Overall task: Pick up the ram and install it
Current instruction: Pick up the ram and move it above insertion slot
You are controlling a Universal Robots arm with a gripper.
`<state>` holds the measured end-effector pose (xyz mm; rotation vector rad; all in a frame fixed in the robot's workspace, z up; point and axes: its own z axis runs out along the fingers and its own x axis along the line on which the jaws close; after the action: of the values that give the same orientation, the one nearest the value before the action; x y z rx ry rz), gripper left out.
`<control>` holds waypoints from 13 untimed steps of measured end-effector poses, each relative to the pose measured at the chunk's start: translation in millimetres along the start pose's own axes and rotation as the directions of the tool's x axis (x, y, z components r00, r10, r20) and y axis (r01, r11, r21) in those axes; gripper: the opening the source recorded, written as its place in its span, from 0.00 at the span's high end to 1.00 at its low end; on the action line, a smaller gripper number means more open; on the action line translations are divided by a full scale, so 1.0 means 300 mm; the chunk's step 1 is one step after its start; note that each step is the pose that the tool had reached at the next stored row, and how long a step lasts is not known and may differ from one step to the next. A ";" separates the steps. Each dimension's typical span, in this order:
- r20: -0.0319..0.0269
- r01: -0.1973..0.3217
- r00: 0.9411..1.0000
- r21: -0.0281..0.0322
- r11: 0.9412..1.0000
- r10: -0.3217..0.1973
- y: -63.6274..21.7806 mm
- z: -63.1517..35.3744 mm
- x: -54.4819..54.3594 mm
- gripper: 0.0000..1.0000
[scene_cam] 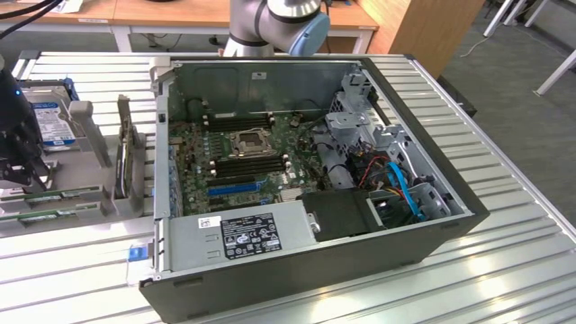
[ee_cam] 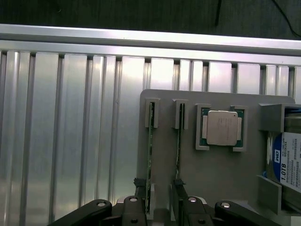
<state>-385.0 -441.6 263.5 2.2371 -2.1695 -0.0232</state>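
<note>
Two rams stand on edge in a grey holder (ee_cam: 216,174): one ram (ee_cam: 150,155) and a second ram (ee_cam: 178,146) beside it. They appear as thin green strips (scene_cam: 45,197) at the exterior view's left. My gripper (ee_cam: 158,200) hangs just above the holder, open. Its two dark fingers (ee_cam: 139,190) straddle the end of the first stick without closing on it. In the exterior view the gripper (scene_cam: 32,172) is a dark shape over the holder. The motherboard's black memory slots (scene_cam: 247,165) lie inside the open computer case (scene_cam: 450,223).
A CPU (ee_cam: 221,128) sits in a pocket of the holder next to the sticks, and a hard drive (ee_cam: 288,162) stands beyond it. A blue expansion slot (scene_cam: 236,187), the CPU socket (scene_cam: 249,142) and a power supply (scene_cam: 247,236) are in the case. Everything stands on a ribbed aluminium table (ee_cam: 70,141).
</note>
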 end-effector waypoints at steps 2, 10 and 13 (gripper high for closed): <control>0.000 0.000 1.000 0.000 1.000 0.000 0.000 0.008 0.000 0.65; 0.000 0.000 1.000 0.000 1.000 0.000 -0.001 0.030 0.000 0.65; 0.000 0.000 1.000 0.000 1.000 0.000 -0.001 0.037 0.000 0.65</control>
<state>-385.0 -441.6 252.3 2.2372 -2.1695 -0.0231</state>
